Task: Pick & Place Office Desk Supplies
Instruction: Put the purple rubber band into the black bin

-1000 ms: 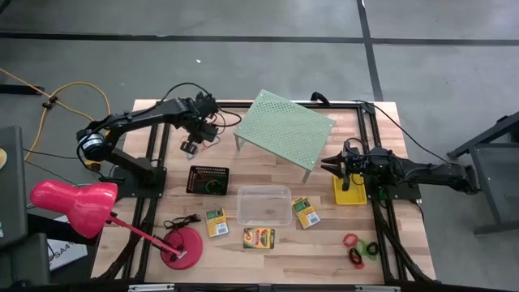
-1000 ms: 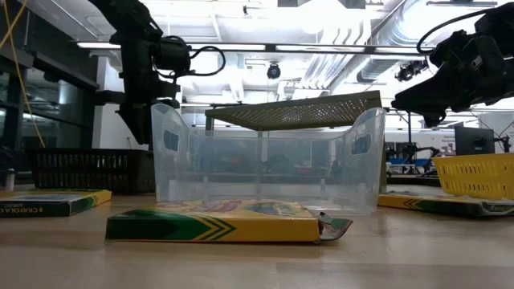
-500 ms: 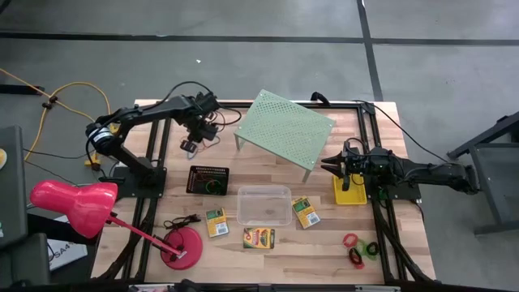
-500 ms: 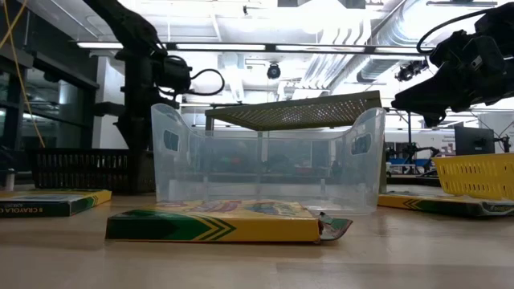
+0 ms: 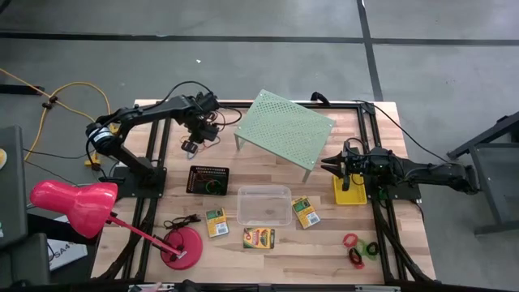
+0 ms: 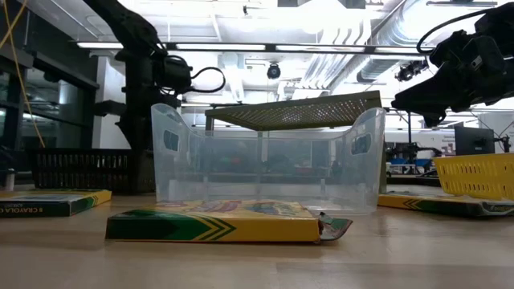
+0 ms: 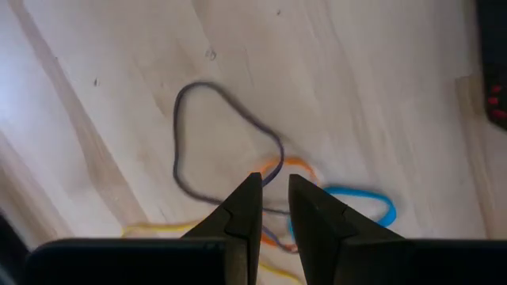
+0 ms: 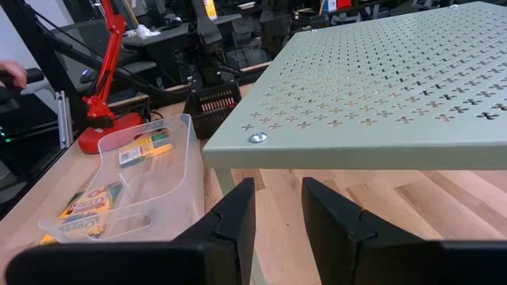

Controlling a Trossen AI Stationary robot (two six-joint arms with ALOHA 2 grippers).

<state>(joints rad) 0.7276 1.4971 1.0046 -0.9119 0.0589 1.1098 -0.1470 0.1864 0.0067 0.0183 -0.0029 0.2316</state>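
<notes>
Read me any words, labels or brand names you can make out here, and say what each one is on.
"CRAYOLA": on the side of the flat green-and-yellow card box at the low view's left.
The printing on the other green-and-yellow card boxes is too small or blurred to read.

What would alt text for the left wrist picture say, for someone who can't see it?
Two dark fingers of the left pincer point down at a pale wooden table, a narrow gap between them, above a loose tangle of thin rubber bands. A purple band loops widest, with orange, blue and yellow bands overlapping near the fingertips.
</notes>
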